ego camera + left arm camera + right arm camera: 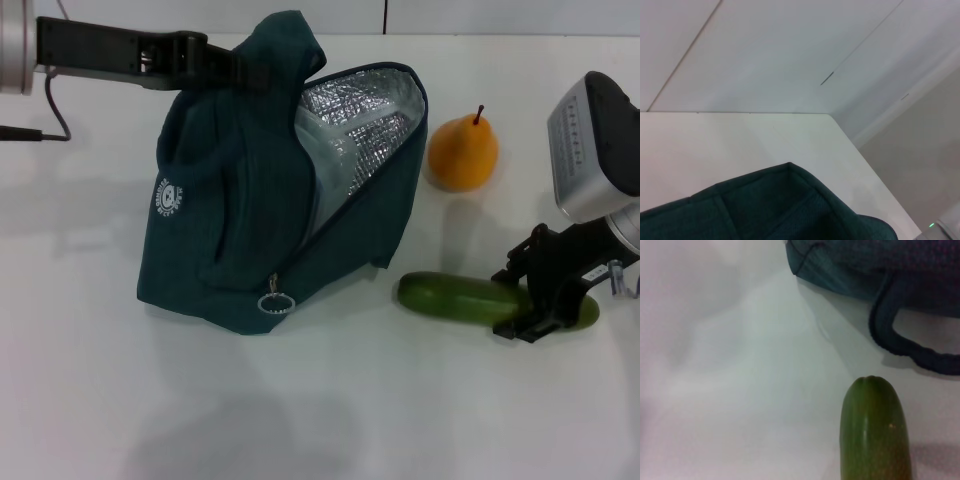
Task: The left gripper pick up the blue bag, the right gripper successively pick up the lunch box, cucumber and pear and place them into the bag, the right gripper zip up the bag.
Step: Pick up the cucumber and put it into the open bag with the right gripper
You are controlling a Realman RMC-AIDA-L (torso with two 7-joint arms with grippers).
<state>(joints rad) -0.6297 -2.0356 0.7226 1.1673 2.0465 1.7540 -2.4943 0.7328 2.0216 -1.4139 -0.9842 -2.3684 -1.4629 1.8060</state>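
Note:
The blue bag (240, 220) lies on the white table with its mouth gaping toward the right, silver foil lining showing. My left gripper (238, 68) comes in from the upper left and is shut on the bag's top fabric, holding it up. The bag's teal edge (790, 210) fills the left wrist view's lower part. The cucumber (455, 297) lies right of the bag, and my right gripper (525, 300) is set around its right half at table level. The right wrist view shows the cucumber's end (875, 435) and a bag handle (905, 347). The pear (463, 152) stands behind the cucumber. The lunch box is out of view.
The ring zipper pull (276, 303) hangs at the bag's near edge. A black cable (55, 115) hangs from my left arm at the far left. The table's far edge (500, 35) runs behind the bag and pear.

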